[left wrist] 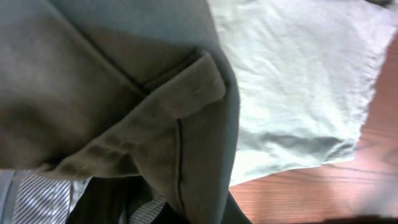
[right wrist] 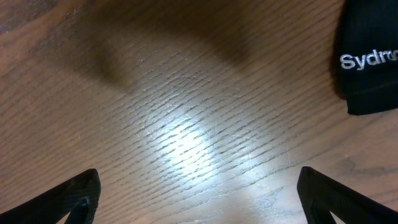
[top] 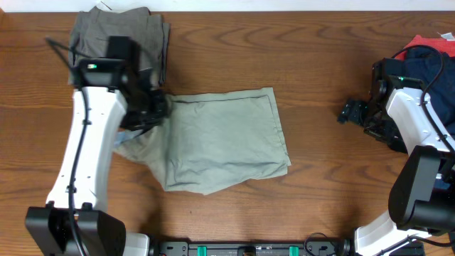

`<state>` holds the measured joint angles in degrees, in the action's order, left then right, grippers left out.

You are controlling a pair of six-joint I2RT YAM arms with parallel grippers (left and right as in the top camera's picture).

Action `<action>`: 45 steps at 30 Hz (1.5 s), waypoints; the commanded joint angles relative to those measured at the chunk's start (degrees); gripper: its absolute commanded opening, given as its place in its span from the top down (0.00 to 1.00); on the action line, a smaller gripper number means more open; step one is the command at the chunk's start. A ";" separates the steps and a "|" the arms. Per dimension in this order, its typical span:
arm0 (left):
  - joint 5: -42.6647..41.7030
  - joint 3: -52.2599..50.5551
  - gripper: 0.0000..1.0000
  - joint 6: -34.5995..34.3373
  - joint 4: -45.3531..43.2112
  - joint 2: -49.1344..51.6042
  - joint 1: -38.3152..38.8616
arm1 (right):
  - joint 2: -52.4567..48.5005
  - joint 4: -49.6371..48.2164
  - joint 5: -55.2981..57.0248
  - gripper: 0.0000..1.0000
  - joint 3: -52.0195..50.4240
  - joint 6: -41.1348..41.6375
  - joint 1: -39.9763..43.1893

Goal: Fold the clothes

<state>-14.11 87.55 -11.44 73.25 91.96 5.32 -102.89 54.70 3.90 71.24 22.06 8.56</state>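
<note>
Bunched pale trousers (left wrist: 298,81) are pinched by the left end effector (top: 153,110); right of them, a lettered black garment (right wrist: 367,62) is shown only beside the spread right end effector (right wrist: 199,193).

Pale sage-khaki trousers (top: 224,139) lay on the brown, wood-grained counter (top: 313,64). Beside them sat darker grey-olive trousers (top: 121,32); well apart from them, a red garment (top: 435,43) and a navy garment (top: 426,65). A black garment (right wrist: 370,62) bore white lettering. Grey-and-white striped lining (left wrist: 37,196) showed beneath the sage-khaki cloth.
</note>
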 commanded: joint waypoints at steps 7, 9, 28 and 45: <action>0.09 1.55 0.94 -6.34 -5.90 0.44 11.19 | 1.11 -0.04 0.59 0.01 0.59 -0.02 0.15; 0.07 1.55 0.94 -7.28 -6.99 1.03 12.83 | 1.11 -0.04 0.59 0.01 0.59 -0.02 0.15; 2.25 1.53 0.94 -9.44 -10.34 5.86 17.62 | 1.11 -0.04 0.59 0.01 0.59 -0.02 0.15; 18.95 15.41 0.94 -10.29 8.46 0.17 15.37 | 1.11 -0.04 0.59 0.01 0.59 -0.02 0.15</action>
<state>-1.06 100.07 -21.19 79.79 93.34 22.22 -102.89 54.72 3.90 71.24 22.06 8.56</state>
